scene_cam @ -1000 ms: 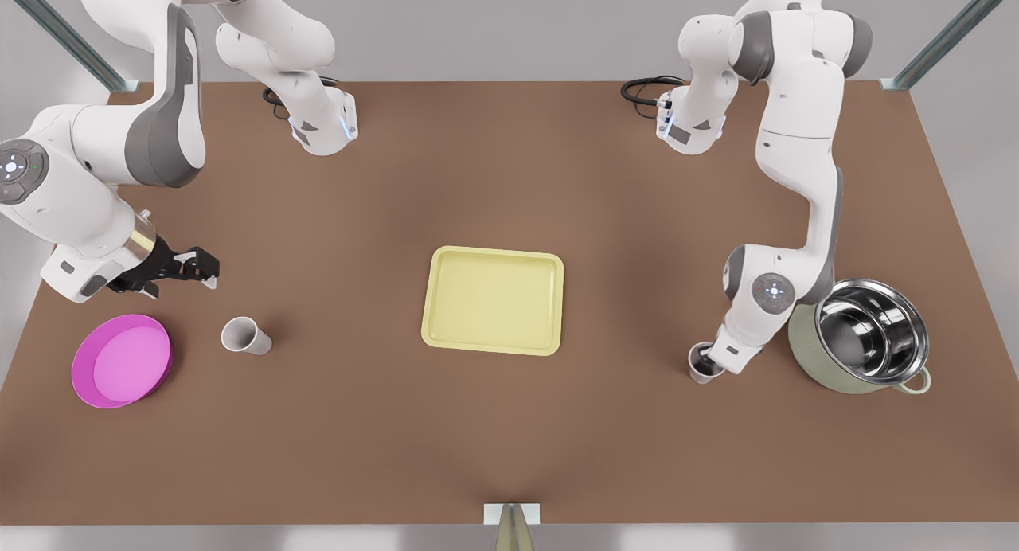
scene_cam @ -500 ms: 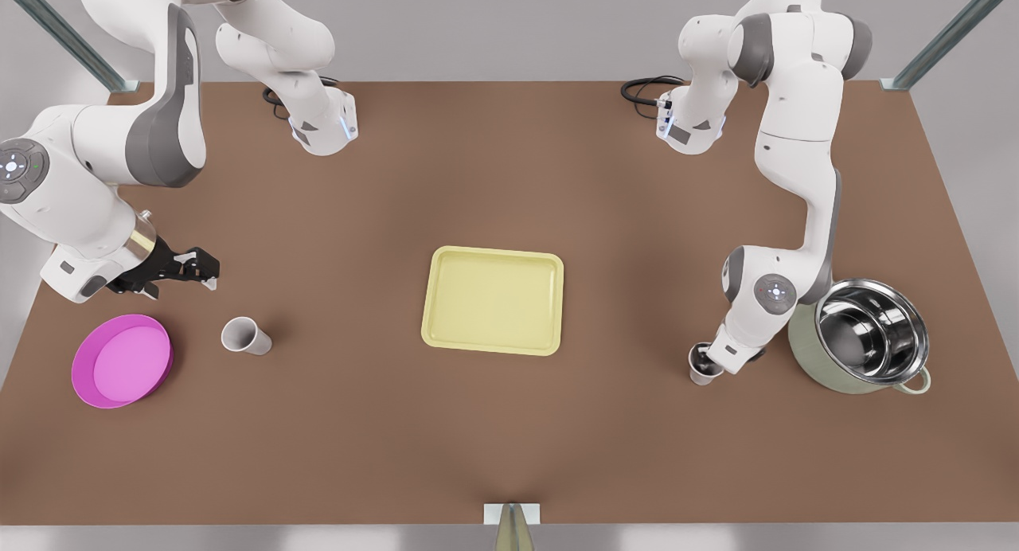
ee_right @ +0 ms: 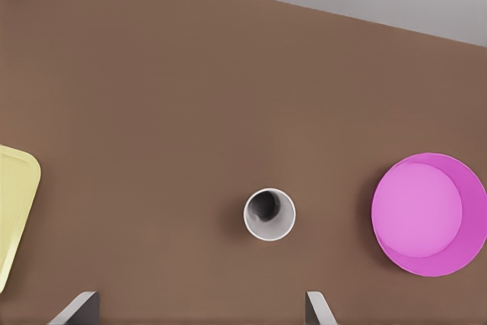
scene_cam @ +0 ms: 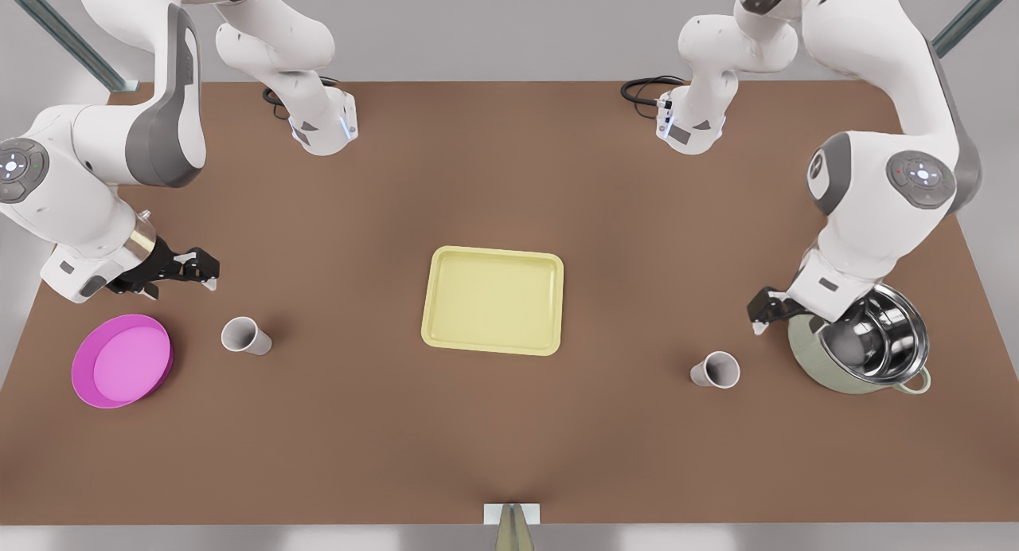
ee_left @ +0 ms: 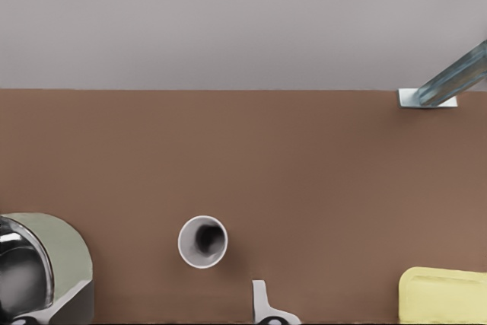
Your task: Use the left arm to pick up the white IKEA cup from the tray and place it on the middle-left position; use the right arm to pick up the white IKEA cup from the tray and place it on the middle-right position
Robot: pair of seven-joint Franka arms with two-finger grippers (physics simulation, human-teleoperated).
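Both white cups off the pale-yellow tray (scene_cam: 493,299), standing upright on the brown worktop (scene_cam: 493,431), mouths up, long axes vertical. One cup (scene_cam: 245,334) toward the front view's left, between tray and magenta dish (scene_cam: 122,361), near the dish but apart from it. Other cup (scene_cam: 716,369) toward the front view's right, between tray and steel-lined pale-green pot (scene_cam: 864,345), apart from both.

Left gripper (scene_cam: 764,308) on the front view's right, just beside the pot's rim, jaws released, holding nothing. Its cup (ee_left: 202,241) nearer the camera than the jaws and slightly toward the tray, clear of the fingertips (ee_left: 261,297). Pot wall (ee_left: 65,245) close on the outer side.

Right gripper (scene_cam: 195,268) on the front view's left, raised over the worktop, jaws spread wide and holding nothing. Its cup (ee_right: 268,214) on the near side of the jaws, not touching, nearer the finger on the dish side; dish (ee_right: 428,213) well off to one side, tray corner (ee_right: 15,211) to the other.

Judged: both placements look done, leaving only a retreat. Plenty of bare worktop on the far side for both arms. Main hazard on the left arm: wrist over the pot, so best lifted straight up before swinging. Cups narrow and tall, easily tipped by a sideways brush.
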